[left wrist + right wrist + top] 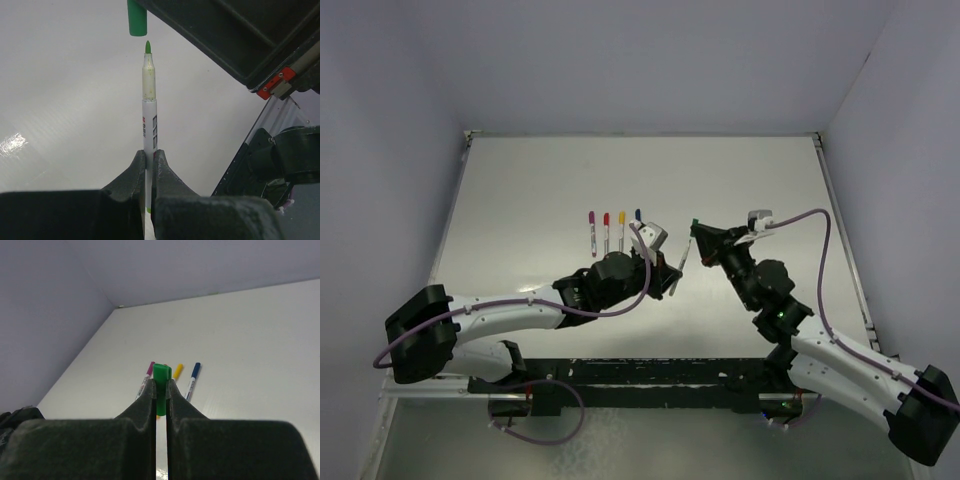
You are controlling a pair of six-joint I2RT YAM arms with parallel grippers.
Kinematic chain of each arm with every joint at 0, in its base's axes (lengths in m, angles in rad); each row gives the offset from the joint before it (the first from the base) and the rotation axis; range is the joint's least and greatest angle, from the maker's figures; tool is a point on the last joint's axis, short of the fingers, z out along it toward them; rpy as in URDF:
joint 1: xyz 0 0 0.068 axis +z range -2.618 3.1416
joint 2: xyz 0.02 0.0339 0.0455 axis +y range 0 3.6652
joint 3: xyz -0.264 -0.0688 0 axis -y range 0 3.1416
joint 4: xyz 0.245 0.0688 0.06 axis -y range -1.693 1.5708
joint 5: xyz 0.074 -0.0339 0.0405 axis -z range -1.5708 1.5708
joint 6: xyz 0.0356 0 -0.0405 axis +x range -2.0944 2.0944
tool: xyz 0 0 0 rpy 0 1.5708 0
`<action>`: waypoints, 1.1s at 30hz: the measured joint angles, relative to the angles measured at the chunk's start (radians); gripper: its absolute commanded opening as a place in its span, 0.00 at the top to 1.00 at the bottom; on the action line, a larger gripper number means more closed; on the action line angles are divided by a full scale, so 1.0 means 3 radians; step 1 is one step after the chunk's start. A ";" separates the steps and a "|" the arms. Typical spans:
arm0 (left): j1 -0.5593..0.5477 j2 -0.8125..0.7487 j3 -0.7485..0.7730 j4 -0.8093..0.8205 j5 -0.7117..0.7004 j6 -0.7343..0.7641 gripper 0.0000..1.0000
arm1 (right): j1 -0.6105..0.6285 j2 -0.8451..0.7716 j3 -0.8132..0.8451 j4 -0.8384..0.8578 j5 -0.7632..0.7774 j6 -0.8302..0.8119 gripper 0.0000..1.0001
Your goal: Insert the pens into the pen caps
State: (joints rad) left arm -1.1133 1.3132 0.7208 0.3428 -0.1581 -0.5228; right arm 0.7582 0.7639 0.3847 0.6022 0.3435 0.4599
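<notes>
My left gripper [149, 155] is shut on a white pen [149, 105] with a bare green tip, held upright. It also shows in the top view [675, 276], at the table's middle, with the pen [684, 258]. My right gripper [160, 383] is shut on the green cap [160, 381]. In the left wrist view the green cap [137, 17] hangs just above the pen tip and slightly to its left, with a small gap between them. In the top view the right gripper [699, 234] and the cap [695, 224] sit right by the pen's far end.
Capped pens lie side by side on the table behind the grippers: magenta [591, 228], red [606, 228], yellow [621, 225] and blue [637, 221]. The magenta [148, 371], yellow [177, 371] and blue [193, 376] ones show past my right fingers. Walls enclose the white table [520, 200].
</notes>
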 measured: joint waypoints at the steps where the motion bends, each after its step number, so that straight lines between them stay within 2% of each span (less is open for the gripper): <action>1: 0.0000 0.0000 0.0000 0.0015 0.0000 0.0000 1.00 | 0.0000 -0.0014 -0.0017 0.0046 0.0000 0.0004 1.00; 12: 0.0000 0.0018 -0.0001 0.0069 -0.0005 -0.0003 1.00 | 0.0000 -0.0048 -0.0075 0.0285 -0.0011 0.0092 1.00; 33: 0.0000 0.0042 -0.0001 0.0114 -0.0098 -0.0025 1.00 | 0.0000 -0.0084 -0.0112 0.0303 -0.0084 0.0195 1.00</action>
State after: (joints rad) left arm -1.1133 1.3258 0.7204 0.3771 -0.1875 -0.5304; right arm 0.7582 0.7387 0.3511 0.6930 0.3183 0.5182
